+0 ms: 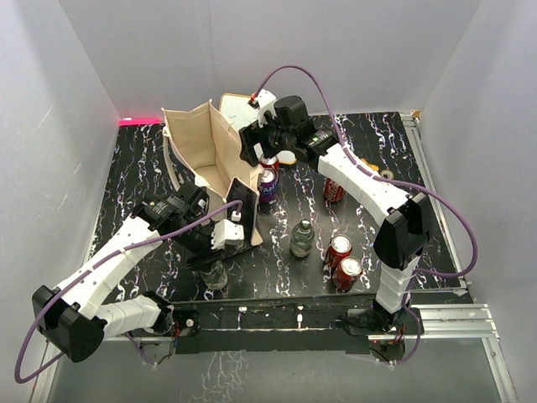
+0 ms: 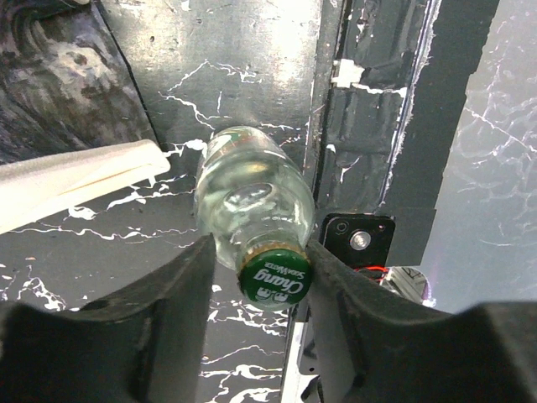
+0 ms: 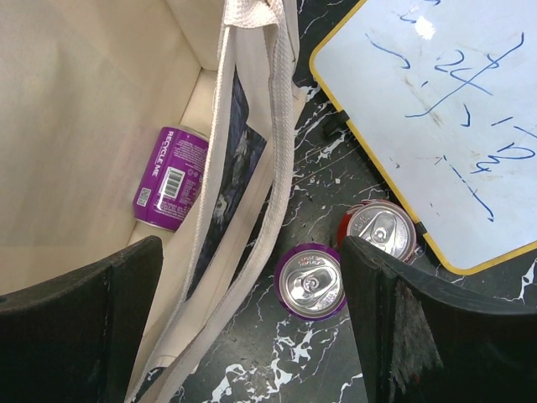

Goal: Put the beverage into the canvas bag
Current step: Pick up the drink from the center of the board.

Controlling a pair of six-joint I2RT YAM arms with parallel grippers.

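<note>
Beverage bottle [image 2: 243, 197] sits between the half-closed jaws of the left claw [image 2: 262, 250], touched at the neck, firm hold unconfirmed; clamp squarely below the cap [image 2: 273, 281] before lifting to the canvas bag [image 1: 205, 151].

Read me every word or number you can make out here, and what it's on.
"Chang", "Soda Water": green cap of the bottle.
"RECYCLE ME": lying purple can inside the canvas bag.
Whiteboard: blue scrawl, perhaps "24", otherwise unreadable.
Rim print, standing purple can: too small.
</note>
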